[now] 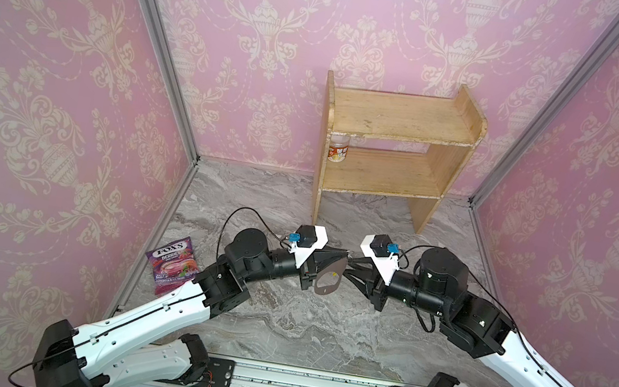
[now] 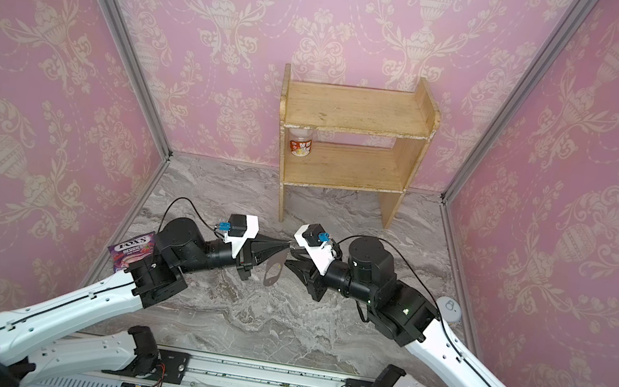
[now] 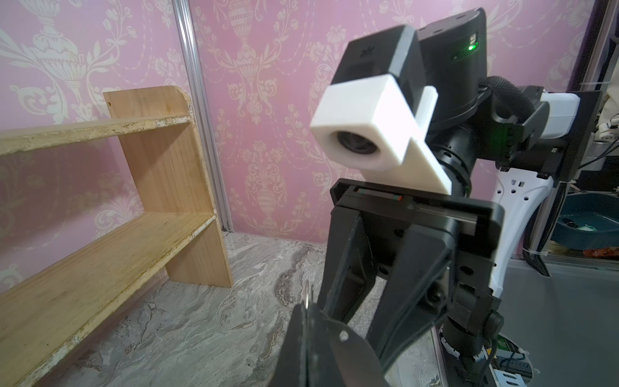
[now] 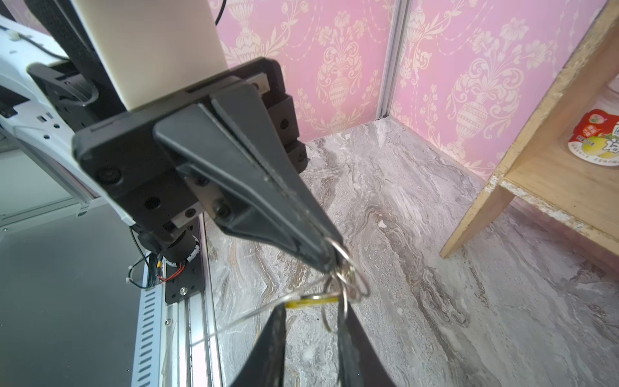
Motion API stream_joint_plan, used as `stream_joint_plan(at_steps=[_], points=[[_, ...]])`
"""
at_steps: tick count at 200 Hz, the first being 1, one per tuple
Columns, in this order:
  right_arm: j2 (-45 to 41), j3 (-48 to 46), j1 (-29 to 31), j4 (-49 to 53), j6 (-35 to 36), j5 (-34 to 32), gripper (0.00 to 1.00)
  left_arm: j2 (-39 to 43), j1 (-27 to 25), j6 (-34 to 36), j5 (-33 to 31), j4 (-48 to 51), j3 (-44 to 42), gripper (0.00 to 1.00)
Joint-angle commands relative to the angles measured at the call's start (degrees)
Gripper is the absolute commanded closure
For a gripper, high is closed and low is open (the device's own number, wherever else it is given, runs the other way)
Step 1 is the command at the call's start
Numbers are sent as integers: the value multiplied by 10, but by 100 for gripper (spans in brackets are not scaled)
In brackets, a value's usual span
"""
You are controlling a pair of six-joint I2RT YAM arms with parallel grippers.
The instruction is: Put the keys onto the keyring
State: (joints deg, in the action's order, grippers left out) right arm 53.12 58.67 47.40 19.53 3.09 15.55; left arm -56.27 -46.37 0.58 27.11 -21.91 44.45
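Wooden shelf (image 1: pixel 404 117), jar (image 1: pixel 337 150), candy bag (image 1: pixel 173 261)

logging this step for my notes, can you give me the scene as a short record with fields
left gripper: shut on the rings of the flat grey-brown half-oval metal keyring, whose plate hangs below it
right gripper: open, fingers either side of the yellow rectangular plastic key tag
key tag: edge-on, appears linked to the rings; the key cannot be made out
grey marble-look table: purple candy bag at its left edge
wooden two-tier shelf: at the back, small labelled jar on the lower board
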Motion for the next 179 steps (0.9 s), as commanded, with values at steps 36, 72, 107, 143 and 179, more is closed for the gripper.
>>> stream_joint_plan(at_steps=[36, 72, 107, 143, 179], points=[[-73, -16, -14, 41, -11, -13, 65, 47, -4, -15, 16, -40, -47, 100], [-75, -15, -44, 19, -11, 44, 66, 54, -4, -15, 46, -35, -52, 100], [-65, -16, -50, -13, -14, 85, 67, 59, -4, -10, 73, -39, -58, 100], [-54, -16, -51, -47, -31, 138, 71, 57, -4, -4, 86, -52, -67, 100], [-45, -24, -51, -49, -44, 163, 75, 60, -5, 3, 89, -63, -66, 100]])
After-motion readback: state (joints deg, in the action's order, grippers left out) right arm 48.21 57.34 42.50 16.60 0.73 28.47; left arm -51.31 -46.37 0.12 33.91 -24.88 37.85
